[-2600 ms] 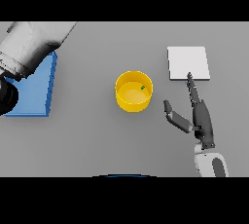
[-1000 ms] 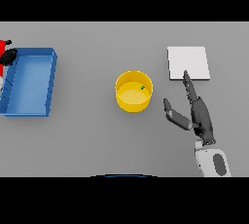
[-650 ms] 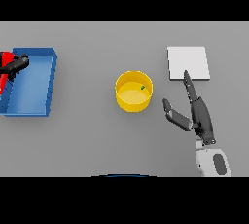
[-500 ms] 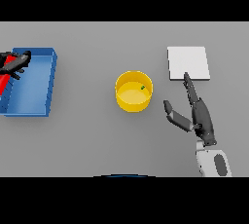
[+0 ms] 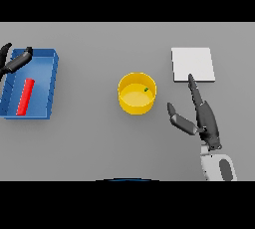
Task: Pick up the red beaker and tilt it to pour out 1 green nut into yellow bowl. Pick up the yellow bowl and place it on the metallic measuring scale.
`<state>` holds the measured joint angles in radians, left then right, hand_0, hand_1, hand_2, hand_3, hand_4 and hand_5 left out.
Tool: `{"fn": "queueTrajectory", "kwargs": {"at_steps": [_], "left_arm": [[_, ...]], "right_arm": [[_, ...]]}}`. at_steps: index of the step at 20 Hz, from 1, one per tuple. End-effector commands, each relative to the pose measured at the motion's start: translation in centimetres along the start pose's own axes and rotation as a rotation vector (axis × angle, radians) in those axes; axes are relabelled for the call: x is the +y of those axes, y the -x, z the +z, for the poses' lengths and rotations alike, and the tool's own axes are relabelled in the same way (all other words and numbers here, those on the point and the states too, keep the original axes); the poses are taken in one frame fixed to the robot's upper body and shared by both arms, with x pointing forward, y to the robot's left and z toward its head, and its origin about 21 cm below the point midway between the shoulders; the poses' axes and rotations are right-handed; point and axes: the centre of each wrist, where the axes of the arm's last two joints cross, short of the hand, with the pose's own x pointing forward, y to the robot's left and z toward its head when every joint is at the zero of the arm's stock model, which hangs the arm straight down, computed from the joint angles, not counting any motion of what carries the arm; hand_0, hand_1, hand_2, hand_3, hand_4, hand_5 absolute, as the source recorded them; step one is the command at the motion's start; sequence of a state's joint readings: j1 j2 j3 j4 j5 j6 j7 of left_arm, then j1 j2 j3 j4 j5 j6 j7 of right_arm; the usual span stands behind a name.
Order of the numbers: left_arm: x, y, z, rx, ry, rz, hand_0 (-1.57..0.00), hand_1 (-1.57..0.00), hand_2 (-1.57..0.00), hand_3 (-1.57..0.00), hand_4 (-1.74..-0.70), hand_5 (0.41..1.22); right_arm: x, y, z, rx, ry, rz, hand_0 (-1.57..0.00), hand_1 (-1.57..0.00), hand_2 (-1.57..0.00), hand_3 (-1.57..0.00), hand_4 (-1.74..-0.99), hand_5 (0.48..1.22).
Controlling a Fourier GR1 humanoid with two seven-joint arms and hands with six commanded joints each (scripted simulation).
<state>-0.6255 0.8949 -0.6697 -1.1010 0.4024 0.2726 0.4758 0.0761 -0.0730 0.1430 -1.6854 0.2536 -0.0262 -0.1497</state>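
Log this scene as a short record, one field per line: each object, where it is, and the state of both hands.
red beaker: lying in the blue tray, released
yellow bowl: on the table's middle, one green nut inside
scale: bare, right of the bowl
left hand: open, over the tray's far left corner
right hand: open, fingers straight, right of the bowl and in front of the scale, touching neither
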Motion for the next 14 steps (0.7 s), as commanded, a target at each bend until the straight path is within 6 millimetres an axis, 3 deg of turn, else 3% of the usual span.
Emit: {"fn": "queueTrajectory", "kwargs": {"at_steps": [1, 4, 6, 8, 12, 14], "left_arm": [[-0.2, 0.3, 0.0, -0.011, -0.013, 0.012, -0.07, -0.06, -0.06, -0.05, -0.71, 0.658], [-0.4, 0.3, 0.1, -0.060, -0.028, 0.043, -0.03, -0.03, -0.03, -0.02, -0.71, 0.679], [0.0, 0.3, 0.1, -0.067, -0.041, 0.041, -0.02, -0.02, -0.02, -0.01, -0.71, 0.689], [-0.4, 0.1, 0.4, -0.077, -0.032, 0.059, -0.01, -0.01, -0.01, -0.01, -0.72, 0.676], [-0.6, -0.1, 0.0, -0.085, -0.019, 0.072, 0.00, 0.00, 0.00, 0.00, -0.72, 0.665], [-0.6, 0.2, 0.2, -0.086, -0.012, 0.068, 0.00, 0.00, 0.00, 0.00, -0.71, 0.669]], "right_arm": [[0.3, -0.1, -0.1, 0.018, -0.005, 0.026, 0.00, 0.00, 0.00, 0.00, -1.175, 0.672], [-0.1, -0.5, -0.6, -0.016, -0.083, 0.099, 0.00, 0.00, 0.00, 0.00, -1.132, 0.703], [-0.5, -1.0, -1.2, -0.063, -0.193, 0.170, 0.00, 0.00, 0.00, 0.00, -1.153, 0.728], [-1.1, -1.9, -2.9, -0.062, -0.303, 0.337, 0.00, 0.00, 0.00, 0.00, -1.190, 0.716], [-0.4, -4.2, -5.9, -0.170, -0.536, 0.666, 0.00, 0.00, 0.00, 0.00, -1.222, 0.701], [0.6, -4.5, -7.0, -0.232, -0.646, 0.791, 0.00, 0.00, 0.00, 0.00, -1.232, 0.702]]}}
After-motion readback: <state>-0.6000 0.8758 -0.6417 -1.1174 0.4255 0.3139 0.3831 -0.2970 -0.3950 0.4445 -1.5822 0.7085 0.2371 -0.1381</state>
